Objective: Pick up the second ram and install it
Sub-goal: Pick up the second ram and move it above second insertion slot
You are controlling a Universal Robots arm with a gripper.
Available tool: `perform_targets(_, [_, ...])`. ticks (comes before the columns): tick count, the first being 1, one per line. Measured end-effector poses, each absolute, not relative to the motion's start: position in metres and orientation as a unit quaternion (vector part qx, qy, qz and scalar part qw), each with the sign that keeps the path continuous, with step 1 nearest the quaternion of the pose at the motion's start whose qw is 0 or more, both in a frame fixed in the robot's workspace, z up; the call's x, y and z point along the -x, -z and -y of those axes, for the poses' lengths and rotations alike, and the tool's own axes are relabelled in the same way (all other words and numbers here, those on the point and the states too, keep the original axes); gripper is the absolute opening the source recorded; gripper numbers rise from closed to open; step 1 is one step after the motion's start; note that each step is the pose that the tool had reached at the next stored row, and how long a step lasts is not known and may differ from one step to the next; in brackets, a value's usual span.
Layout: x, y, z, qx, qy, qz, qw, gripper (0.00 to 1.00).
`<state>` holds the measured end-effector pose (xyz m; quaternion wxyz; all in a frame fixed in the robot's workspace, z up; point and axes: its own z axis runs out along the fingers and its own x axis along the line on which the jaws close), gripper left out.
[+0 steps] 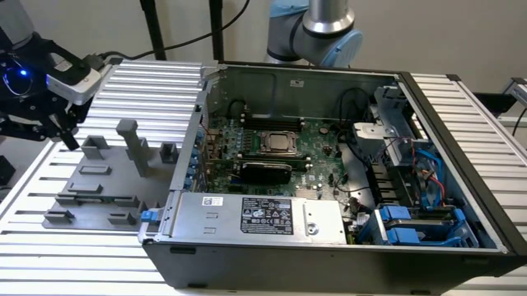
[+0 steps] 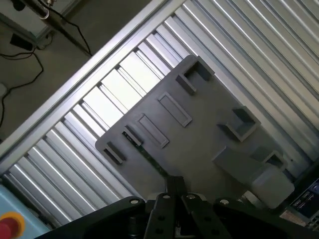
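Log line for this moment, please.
tool: shut, empty | position: above fixture plate | second ram: lying in fixture slot, not picked

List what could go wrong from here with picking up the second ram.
1. The fingers are shut; lowered like this they would likely press on the second ram rather than straddle it.
2. The ram sits low in the grey fixture, showing a thin edge, so a misaligned grasp may slip.
3. The tall post nearby could be struck in transit.

Pincer (image 2: 175, 185) closed above grey fixture plate (image 2: 199, 132); second ram (image 2: 149, 155) edge-up in plate slot.
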<state>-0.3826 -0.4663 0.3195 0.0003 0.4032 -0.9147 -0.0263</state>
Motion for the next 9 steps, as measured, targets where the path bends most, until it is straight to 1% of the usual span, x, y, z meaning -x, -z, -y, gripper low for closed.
perform_targets(9, [0.3826, -0.3141, 0.4663, -0.477, 0.026, 0.879, 0.003, 0.11])
